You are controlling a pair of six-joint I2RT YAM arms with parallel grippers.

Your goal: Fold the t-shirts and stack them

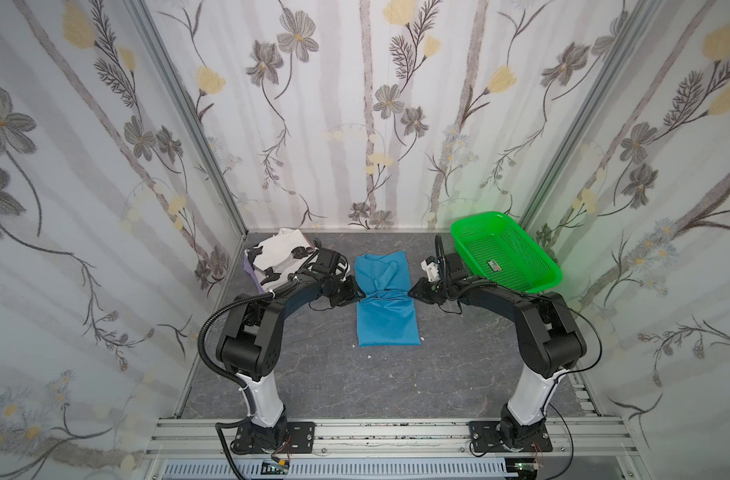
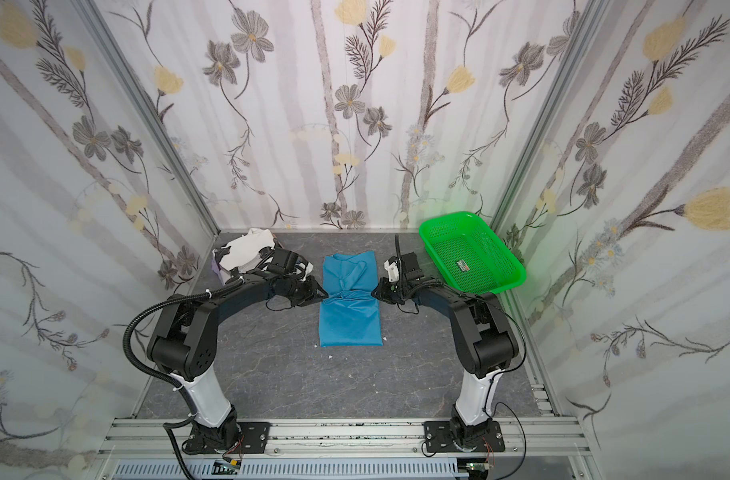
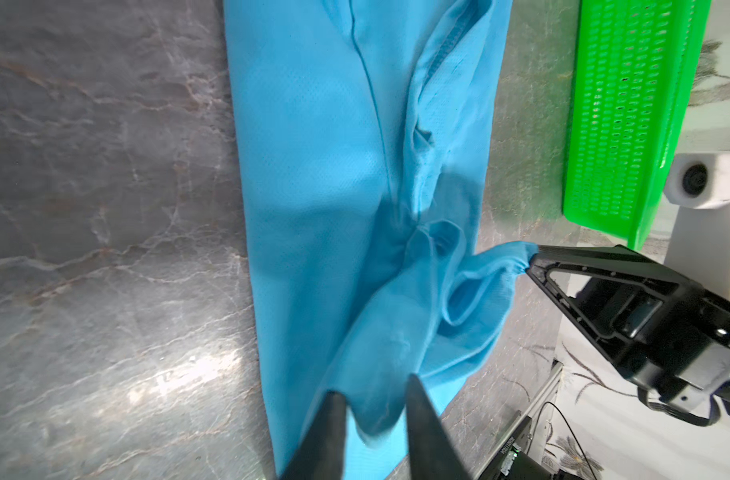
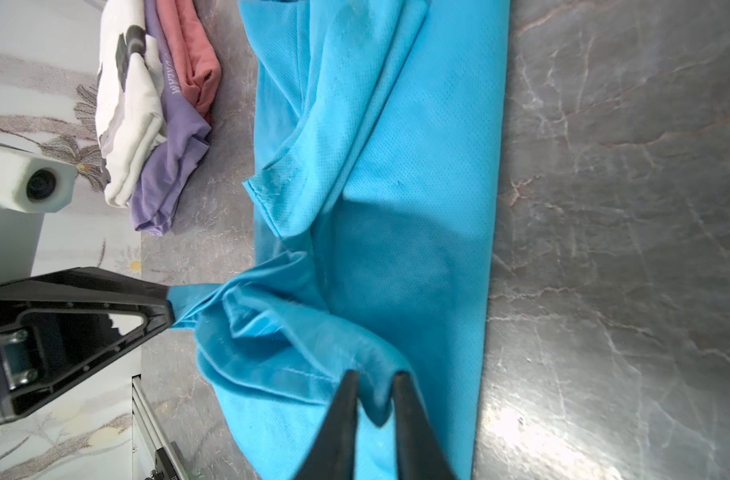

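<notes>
**BLUE TEE AT MID-FOLD: BOTH GRIPPERS AT ITS WAIST**

Left gripper (image 3: 371, 386): fingers (image 3: 334, 432) stand apart, a bulged fold of blue cloth in the gap, not clamped flat. Right gripper (image 4: 376, 374): same condition, fingers (image 4: 409, 415) parted with a narrower gap and a hanging fold between them.

Both tips sit at opposite long edges of the blue t-shirt (image 1: 386, 316), approx. halfway along. The cloth is cinched and wrinkled there and drawn toward each tip.

The shirt lies mid-table (image 1: 355, 386) as a long narrow strip, sleeves folded in, collar end toward the back wall.

Far left corner: a folded pile. The white printed t-shirt (image 4: 126, 108) is uppermost in both top views, w/ the lavender t-shirt (image 4: 172, 158) and pinkish-red t-shirt (image 4: 192, 50) beneath. The pile is apart from the blue one.

Far right corner: green basket (image 1: 504, 253), tilted.
</notes>
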